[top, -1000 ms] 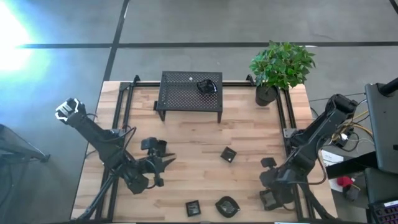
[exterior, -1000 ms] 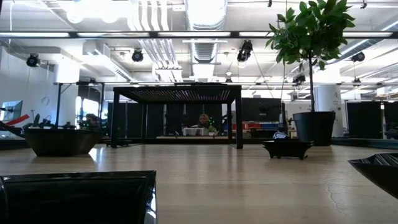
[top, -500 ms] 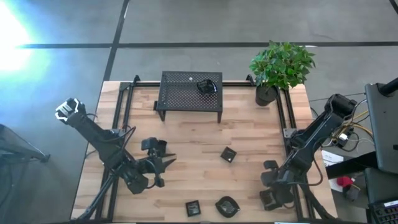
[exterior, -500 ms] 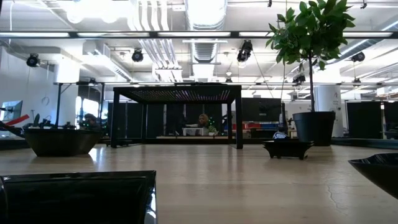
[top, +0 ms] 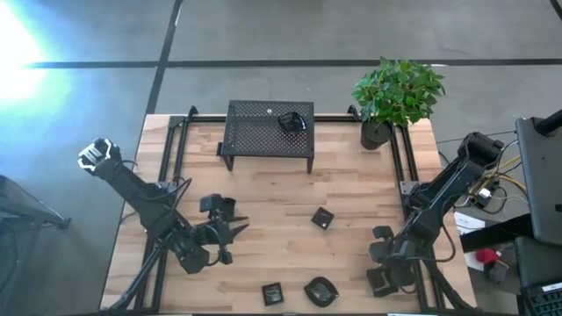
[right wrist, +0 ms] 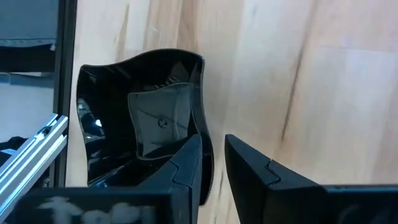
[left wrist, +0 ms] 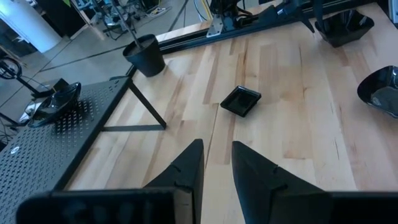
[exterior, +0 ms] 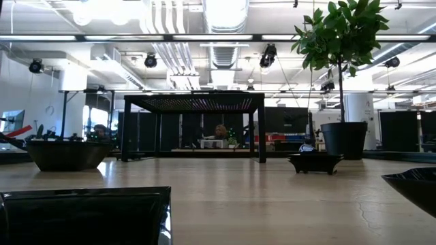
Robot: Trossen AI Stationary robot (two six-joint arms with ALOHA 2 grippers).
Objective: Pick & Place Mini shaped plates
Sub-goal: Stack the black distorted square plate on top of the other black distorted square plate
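Now your right gripper point(right wrist: 211, 165) sits slightly parted, one finger inside the wavy-edged mini plate point(right wrist: 143, 112) near the counter's point(top: 263, 193) right rail, not clamping it. Your left gripper point(left wrist: 216, 165), also narrowly parted, holds nothing. Only the right one has moved since a second ago.

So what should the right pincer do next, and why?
Probably nudge the right pincer sideways over the rim of the wavy square plate, I think. The plate lies flat on the table right beside it, not yet lifted.
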